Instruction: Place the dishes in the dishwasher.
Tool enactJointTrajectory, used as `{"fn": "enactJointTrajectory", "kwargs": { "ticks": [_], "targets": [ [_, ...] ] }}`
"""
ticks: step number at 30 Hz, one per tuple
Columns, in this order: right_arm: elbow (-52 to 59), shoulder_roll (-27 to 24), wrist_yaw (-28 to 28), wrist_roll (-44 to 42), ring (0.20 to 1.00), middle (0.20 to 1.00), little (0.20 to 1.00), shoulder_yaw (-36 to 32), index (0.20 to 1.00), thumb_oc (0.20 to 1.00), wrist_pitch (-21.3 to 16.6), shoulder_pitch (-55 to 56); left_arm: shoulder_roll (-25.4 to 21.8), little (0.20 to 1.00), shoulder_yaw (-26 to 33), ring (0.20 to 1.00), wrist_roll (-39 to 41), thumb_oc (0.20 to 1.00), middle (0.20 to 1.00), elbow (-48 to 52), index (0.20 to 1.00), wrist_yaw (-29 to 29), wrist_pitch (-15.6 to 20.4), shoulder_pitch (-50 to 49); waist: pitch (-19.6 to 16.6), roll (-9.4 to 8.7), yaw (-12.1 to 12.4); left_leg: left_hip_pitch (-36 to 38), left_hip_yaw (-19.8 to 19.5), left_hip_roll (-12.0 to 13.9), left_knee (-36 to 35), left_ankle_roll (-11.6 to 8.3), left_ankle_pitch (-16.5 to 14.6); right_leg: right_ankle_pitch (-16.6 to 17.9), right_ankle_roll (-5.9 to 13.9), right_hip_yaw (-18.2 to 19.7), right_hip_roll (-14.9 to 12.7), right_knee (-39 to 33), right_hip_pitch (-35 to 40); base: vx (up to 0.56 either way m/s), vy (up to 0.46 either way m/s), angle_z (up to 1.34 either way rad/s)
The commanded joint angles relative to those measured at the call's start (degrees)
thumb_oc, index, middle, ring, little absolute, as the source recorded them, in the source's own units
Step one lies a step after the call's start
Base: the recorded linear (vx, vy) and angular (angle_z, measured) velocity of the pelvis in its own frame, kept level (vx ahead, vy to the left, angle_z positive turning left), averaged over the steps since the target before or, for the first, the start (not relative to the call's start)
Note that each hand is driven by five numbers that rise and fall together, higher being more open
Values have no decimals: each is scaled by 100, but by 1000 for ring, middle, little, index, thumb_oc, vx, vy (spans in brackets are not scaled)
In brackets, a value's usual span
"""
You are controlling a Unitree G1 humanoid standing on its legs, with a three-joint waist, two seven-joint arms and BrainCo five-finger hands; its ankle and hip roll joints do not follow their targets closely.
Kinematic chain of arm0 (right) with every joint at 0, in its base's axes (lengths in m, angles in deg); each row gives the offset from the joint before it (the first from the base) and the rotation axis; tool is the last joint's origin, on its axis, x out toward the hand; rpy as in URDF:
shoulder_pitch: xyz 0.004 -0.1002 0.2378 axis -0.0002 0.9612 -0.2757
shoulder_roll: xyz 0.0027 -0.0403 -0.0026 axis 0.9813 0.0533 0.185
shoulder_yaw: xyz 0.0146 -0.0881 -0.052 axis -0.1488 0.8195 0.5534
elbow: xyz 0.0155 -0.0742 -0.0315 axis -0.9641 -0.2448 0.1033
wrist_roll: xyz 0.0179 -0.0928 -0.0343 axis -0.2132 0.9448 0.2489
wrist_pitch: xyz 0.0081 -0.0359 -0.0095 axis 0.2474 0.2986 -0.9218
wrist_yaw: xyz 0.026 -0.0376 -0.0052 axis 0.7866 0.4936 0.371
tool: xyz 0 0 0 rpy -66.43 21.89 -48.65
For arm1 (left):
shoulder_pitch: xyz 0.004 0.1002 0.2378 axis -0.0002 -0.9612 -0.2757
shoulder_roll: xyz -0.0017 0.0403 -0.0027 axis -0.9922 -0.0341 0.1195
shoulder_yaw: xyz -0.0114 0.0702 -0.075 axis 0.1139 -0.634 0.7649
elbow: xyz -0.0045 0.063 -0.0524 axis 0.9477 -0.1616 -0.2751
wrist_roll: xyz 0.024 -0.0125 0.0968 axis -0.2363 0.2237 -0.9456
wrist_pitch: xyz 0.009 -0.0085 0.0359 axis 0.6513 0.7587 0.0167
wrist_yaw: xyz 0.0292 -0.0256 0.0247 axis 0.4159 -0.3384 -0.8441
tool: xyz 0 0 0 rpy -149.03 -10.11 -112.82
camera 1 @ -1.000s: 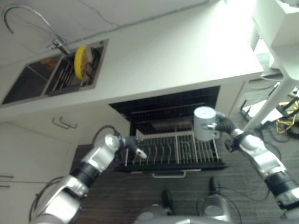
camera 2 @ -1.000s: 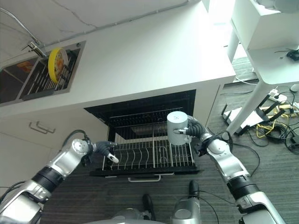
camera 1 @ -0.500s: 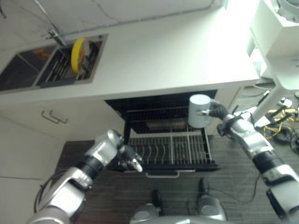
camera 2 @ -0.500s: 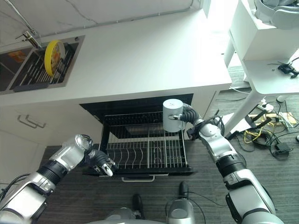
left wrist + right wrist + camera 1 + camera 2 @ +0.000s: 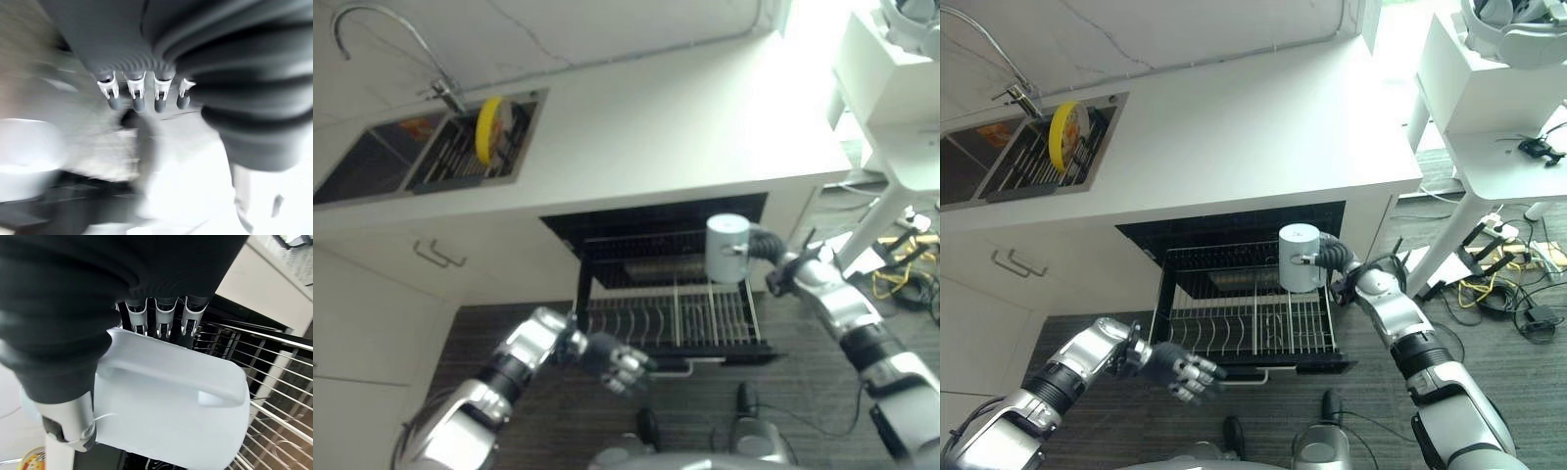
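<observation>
A white mug [image 5: 1299, 258] hangs upside down over the back right of the pulled-out dishwasher rack [image 5: 1234, 333]. My right hand [image 5: 1334, 257] is shut on its body; the right wrist view shows the fingers [image 5: 164, 320] behind the body and the mug [image 5: 171, 401] above the rack wires. My left hand [image 5: 1181, 370] floats just in front of the rack's front edge, fingers spread and holding nothing; its fingers [image 5: 134, 95] also show in the left wrist view. A yellow plate [image 5: 1062, 132] stands on edge in the sink's drying rack.
The white counter [image 5: 1253, 127] runs above the open dishwasher, with the sink [image 5: 979, 162] and tap [image 5: 1013, 88] at its far left. A white table [image 5: 1489, 108] and floor cables [image 5: 1498, 284] are on the right. Cabinet fronts with a handle [image 5: 1013, 262] lie left.
My left hand has moved away from the rack's front left corner and swung out in front of it toward the middle, fingers spread. The mug stays held over the rack. The camera shifted.
</observation>
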Motion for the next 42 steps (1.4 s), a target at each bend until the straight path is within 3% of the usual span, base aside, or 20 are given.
{"fn": "enactJointTrajectory", "kwargs": {
  "ticks": [1, 4, 6, 8, 13, 20, 28, 39, 40, 41, 42],
  "targets": [
    [-7, 80, -52, -26, 200, 200, 200, -24, 200, 200, -333, -404, -87, 1000, -51, 1000, 1716, 1000, 1000, -252, 1000, 1215, 392, 491, 57, -175, 121, -59, 70, 46, 14, -108, -302, -712, 247, -406, -286, 160, 392, 40, -19, 0],
    [-110, 232, -94, 40, 200, 200, 200, -21, 200, 200, -317, -284, 220, 1000, 400, 1000, 2660, 1000, 1000, -328, 1000, 1590, 1167, 416, 55, -235, 161, -23, 55, 52, 19, -118, -292, -701, 249, -472, -318, 199, 413, 70, -36, 6],
    [-120, 300, -113, 68, 200, 200, 200, -30, 200, 200, -323, -191, 331, 1000, 568, 1000, 2855, 1000, 1000, -272, 1000, 1460, 1381, 339, 50, -274, 174, 4, 63, 67, 26, -113, -298, -700, 245, -487, -323, 227, 418, 73, -50, 7],
    [-183, 350, -112, 100, 200, 200, 200, -43, 200, 200, -333, -137, 397, 1000, 637, 1000, 2854, 1000, 1000, -197, 1000, 1335, 1504, 299, 41, -284, 177, 34, 74, 74, 32, -108, -304, -702, 239, -492, -326, 247, 429, 82, -27, 0],
    [-449, 452, -75, 261, 200, 200, 200, -80, 200, 200, -269, -37, 597, 1000, 718, 1000, 2994, 1000, 1000, -307, 1000, 2231, 1765, 196, 45, -277, 204, 71, 19, 65, 77, -94, -296, -716, 235, -481, -339, 354, 424, 79, -2, 2],
    [-1185, 670, -445, 40, 200, 200, 200, 104, 200, 200, -321, -243, 1055, 1000, 569, 1000, 2864, 1000, 1000, -1026, 1000, 2716, 2393, -62, 168, -323, 355, -12, -58, 86, 151, -84, -257, -686, 224, -520, -339, 430, 357, 25, -71, 3],
    [-2314, 538, -654, -120, 200, 200, 200, 95, 200, 200, -459, -1055, 1021, 1000, 381, 1000, 3329, 1000, 1000, -931, 1000, 2679, 2742, 6, 560, -227, 533, -324, -154, 57, 273, -88, -194, -621, 217, -583, -424, 577, 86, -74, -42, 5],
    [-3264, 372, -781, -181, 200, 200, 200, 87, 200, 200, -451, -1783, 1003, 1000, 164, 1000, 3814, 1000, 1000, -811, 1000, 2596, 2876, 307, 847, -43, 604, -517, -196, -5, 249, -84, -143, -603, 213, -608, -472, 698, -185, -66, 17, 4],
    [-3288, 370, -794, -246, 269, 269, 269, 79, 269, 269, -423, -1826, 1001, 1000, 164, 1000, 3837, 1000, 1000, -789, 1000, 2605, 2871, 331, 870, -38, 608, -534, -207, -15, 247, -81, -142, -603, 213, -605, -474, 703, -204, -69, 9, 6],
    [-3328, 377, -834, -284, 514, 514, 514, 56, 514, 514, -398, -1861, 990, 1000, 155, 1000, 3879, 1000, 1000, -806, 1000, 2592, 2873, 363, 888, -29, 610, -546, -214, -23, 249, -79, -144, -602, 214, -607, -479, 717, -225, -76, 5, 8],
    [-3372, 385, -864, -297, 1000, 1000, 1000, 26, 1000, 1000, -381, -1891, 993, 1000, 135, 1000, 3904, 1000, 1000, -820, 1000, 2599, 2886, 407, 910, -24, 611, -560, -224, -29, 237, -74, -144, -595, 218, -613, -484, 724, -252, -72, 1, 7]
  ]
}}
